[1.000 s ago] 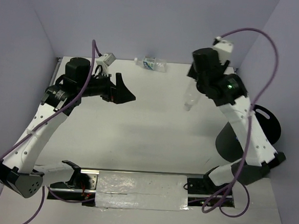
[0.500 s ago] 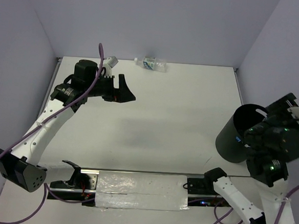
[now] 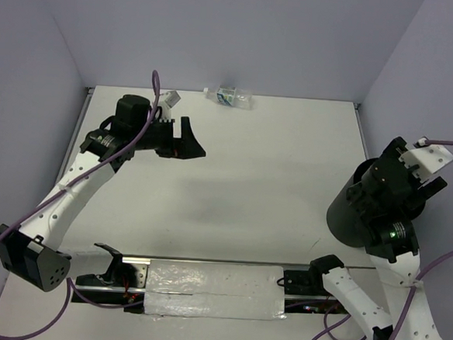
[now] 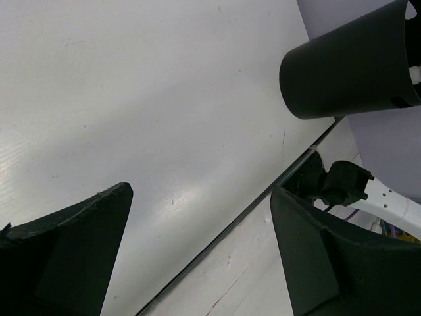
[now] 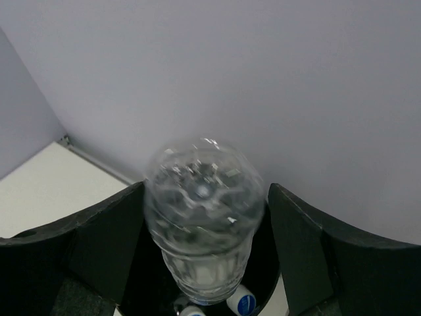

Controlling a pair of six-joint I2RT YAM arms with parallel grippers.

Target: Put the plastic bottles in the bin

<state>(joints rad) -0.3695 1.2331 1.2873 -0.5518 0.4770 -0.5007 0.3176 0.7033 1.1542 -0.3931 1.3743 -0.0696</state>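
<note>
Clear, crinkled plastic fills the right wrist view: a bottle (image 5: 200,217) seen end-on, its ribbed base toward the camera. The right gripper (image 5: 205,191) is opening around it, one black finger on each side. Just under the bottle, in the dark, two white caps (image 5: 242,301) with blue marks peek out; what they belong to cannot be told.

From above, that gripper sits right over the open mouth of the bin (image 3: 346,217), hiding most of the rim and the bottle itself. The bin is a plain black cylinder with no lid on it, standing at the right edge of the table (image 3: 273,165).

A labelled bottle (image 3: 230,98) lies on its side well apart from the bin, away to its far left at the back edge of the table. It is clear, with a blue-green and white band and a white cap.

The left gripper (image 4: 200,191) is across the table from the bin, jaws wide apart with nothing between them.
</note>
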